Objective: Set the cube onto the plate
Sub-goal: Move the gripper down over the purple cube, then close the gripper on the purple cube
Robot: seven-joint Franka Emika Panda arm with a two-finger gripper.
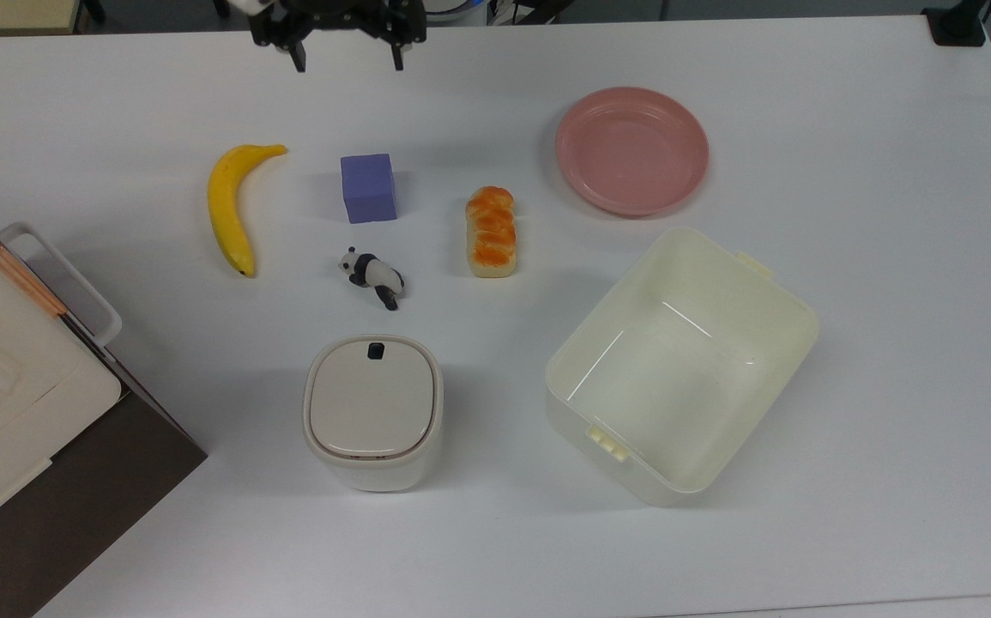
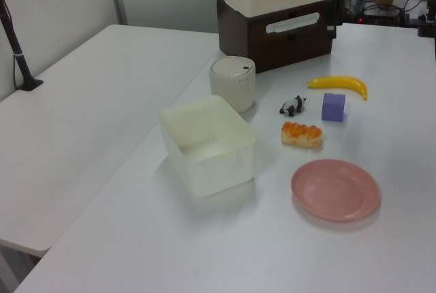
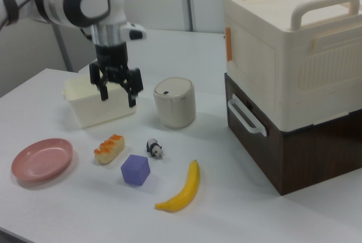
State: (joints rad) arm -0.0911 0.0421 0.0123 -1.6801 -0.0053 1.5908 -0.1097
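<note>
On the white tabletop (image 1: 847,129), the hand (image 1: 346,60), fingers spread wide at top-view upper left, could nudge the banana (image 1: 230,206) or panda (image 1: 371,275) crowding the cube (image 1: 368,188), far from the plate (image 1: 632,150).

2 white tables (image 2: 88,102) stand side by side before pale wall panels (image 2: 61,0).

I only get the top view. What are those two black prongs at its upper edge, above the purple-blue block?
Observer: They are the jaws of a white robot arm. In the right view they stand open with nothing between them.
Operator: Are they touching anything?
Observer: No. In the right view they hang in the air, higher than the small matte purple-blue cube.
Operator: And the cream slab at the top view's left?
Observer: A cream plastic crate with handles, stacked on a dark brown box.
</note>
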